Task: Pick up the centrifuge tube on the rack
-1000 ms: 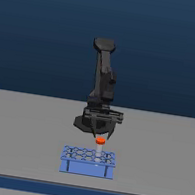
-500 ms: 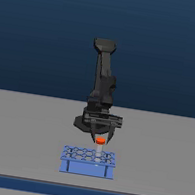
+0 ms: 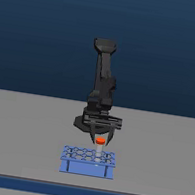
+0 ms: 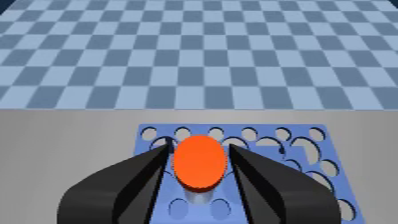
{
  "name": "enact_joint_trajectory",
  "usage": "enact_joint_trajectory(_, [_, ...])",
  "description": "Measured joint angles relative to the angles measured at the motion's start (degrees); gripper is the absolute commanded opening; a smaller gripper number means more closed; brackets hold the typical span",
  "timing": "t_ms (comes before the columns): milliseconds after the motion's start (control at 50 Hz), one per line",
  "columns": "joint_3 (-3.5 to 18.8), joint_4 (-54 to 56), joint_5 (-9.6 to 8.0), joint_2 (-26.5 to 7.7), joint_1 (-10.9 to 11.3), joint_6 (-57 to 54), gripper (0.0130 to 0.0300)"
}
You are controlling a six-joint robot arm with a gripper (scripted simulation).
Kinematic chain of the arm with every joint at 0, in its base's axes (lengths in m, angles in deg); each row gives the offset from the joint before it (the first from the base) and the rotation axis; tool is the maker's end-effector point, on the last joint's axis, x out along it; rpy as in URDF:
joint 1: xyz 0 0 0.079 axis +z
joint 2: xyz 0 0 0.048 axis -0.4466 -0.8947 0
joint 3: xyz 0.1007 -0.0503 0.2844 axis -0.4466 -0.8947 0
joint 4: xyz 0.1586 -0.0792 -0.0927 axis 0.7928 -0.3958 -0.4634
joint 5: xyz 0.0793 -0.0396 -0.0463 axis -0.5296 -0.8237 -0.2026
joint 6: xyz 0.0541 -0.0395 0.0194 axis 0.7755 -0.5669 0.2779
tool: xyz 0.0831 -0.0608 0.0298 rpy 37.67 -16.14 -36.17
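Note:
The light-blue rack (image 3: 87,161) stands on the grey table near its front edge, and its grid of round holes (image 4: 293,145) shows in the wrist view. The centrifuge tube stands upright in it, its orange-red cap (image 3: 100,141) just above the rack's top. Seen from the wrist, the cap (image 4: 199,162) sits in the gap between the two black fingers (image 4: 133,182), and the pale tube body (image 4: 204,199) runs down below it. My gripper (image 3: 100,138) hangs straight down over the rack, open around the tube at its cap, both fingers clear of the cap's sides.
The grey table (image 3: 24,135) stretches wide on both sides of the rack, and its front edge lies just below the rack in the exterior view. Beyond the table, the wrist view takes in a blue checkered floor (image 4: 195,55).
The arm has stayed above the rack, and the cap sits at nearly the same height as before. The fingers look slightly closer to the cap now.

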Motion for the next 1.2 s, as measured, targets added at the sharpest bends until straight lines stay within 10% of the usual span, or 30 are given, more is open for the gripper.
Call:
enact_joint_trajectory(20, [0.0,0.0,0.02,0.0,0.0,0.0,0.0300])
enact_joint_trajectory(40, [0.0,0.0,0.04,0.0,0.0,0.0,0.0130])
enact_joint_trajectory(1200, [1.4,9.2,-2.68,2.7,0.0,-8.8,0.0130])
